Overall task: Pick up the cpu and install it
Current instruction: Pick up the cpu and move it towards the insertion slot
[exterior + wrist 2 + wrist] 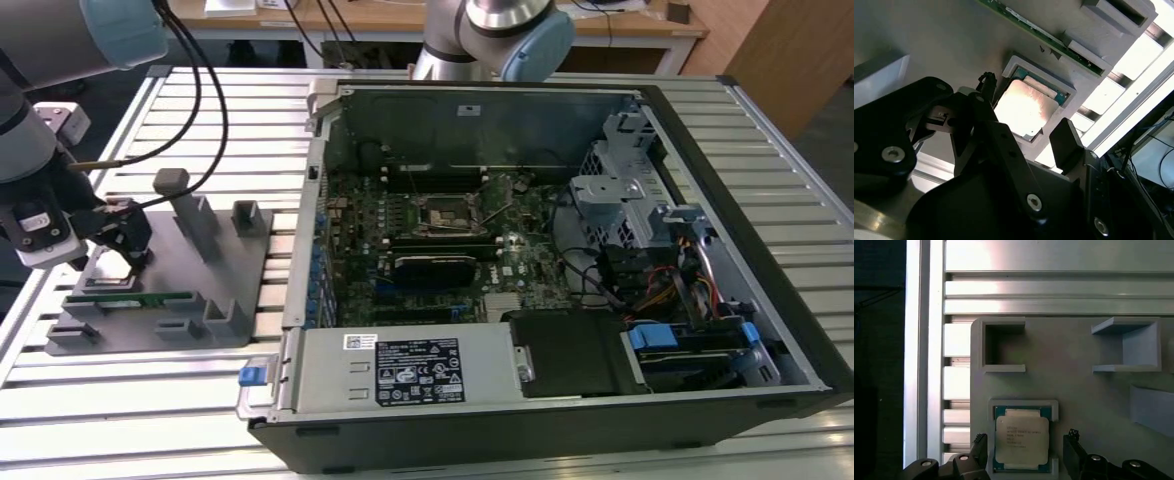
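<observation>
**Open gripper sits over the cpu in its grey tray**

The table (pixel 147 400) is made of long shiny metal slats. A wooden desk (pixel 400 15) stands behind it at the back of the room. A big black computer case (pixel 400 440) lies open in the middle of the table. Inside it you can see the green board (pixel 514 255) with a square socket (pixel 445 215) near its middle.

On the exterior view's left, just beside the case, a grey tray (pixel 174 325) lies flat on the slats. It has little blocks that stand up. A long thin green memory stick (pixel 134 297) rests in the tray.

The robot arm (pixel 27 130) reaches down over the tray from the exterior view's left. Its black gripper (pixel 123 255) hangs low over the tray's far-left part.

In both wrist views the cpu (pixel 1021 440) (pixel 1021 107) lies flat in a small square pocket in the tray (pixel 1069 370). Its silver top faces up and shines in the light.

The gripper (pixel 1026 447) is spread wide and holds nothing. Its two fingers (pixel 1072 452) stand apart, one on each side of the cpu's pocket, with the chip between them. I cannot tell if they touch the tray.
</observation>
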`<control>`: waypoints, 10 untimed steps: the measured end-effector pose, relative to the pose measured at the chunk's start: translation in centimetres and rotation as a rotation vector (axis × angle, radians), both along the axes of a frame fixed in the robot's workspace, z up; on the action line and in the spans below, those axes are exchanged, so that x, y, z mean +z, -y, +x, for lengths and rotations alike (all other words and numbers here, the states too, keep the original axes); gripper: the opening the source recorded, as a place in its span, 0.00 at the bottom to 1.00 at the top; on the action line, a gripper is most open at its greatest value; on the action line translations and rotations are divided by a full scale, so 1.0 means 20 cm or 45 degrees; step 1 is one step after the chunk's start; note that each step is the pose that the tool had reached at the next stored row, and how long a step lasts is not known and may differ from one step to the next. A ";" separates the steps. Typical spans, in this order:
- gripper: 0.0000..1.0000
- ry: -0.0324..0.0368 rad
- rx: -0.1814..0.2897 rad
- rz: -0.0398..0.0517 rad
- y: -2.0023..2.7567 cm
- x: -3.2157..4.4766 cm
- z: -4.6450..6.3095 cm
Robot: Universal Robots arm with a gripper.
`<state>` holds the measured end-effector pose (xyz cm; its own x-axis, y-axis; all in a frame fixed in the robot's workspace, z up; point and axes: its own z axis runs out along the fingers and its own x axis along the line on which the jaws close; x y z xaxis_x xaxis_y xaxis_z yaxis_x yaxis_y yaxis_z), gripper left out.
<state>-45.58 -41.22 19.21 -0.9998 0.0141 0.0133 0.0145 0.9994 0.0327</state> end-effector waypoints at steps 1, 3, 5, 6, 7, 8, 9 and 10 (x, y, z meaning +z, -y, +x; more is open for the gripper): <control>0.70 0.0001 -0.003 0.000 0.000 -0.003 0.00; 0.70 0.0001 -0.006 0.000 0.000 -0.010 0.00; 0.70 0.0001 -0.007 0.000 0.000 -0.018 0.00; 0.70 0.0001 -0.007 0.000 0.000 -0.021 0.00; 0.70 0.0001 -0.007 0.001 0.000 -0.024 0.00; 0.69 -0.0001 -0.007 0.001 0.000 -0.024 0.00; 0.69 -0.0002 -0.007 0.001 0.000 -0.024 0.00; 0.62 -0.0001 -0.007 0.001 0.000 -0.024 0.00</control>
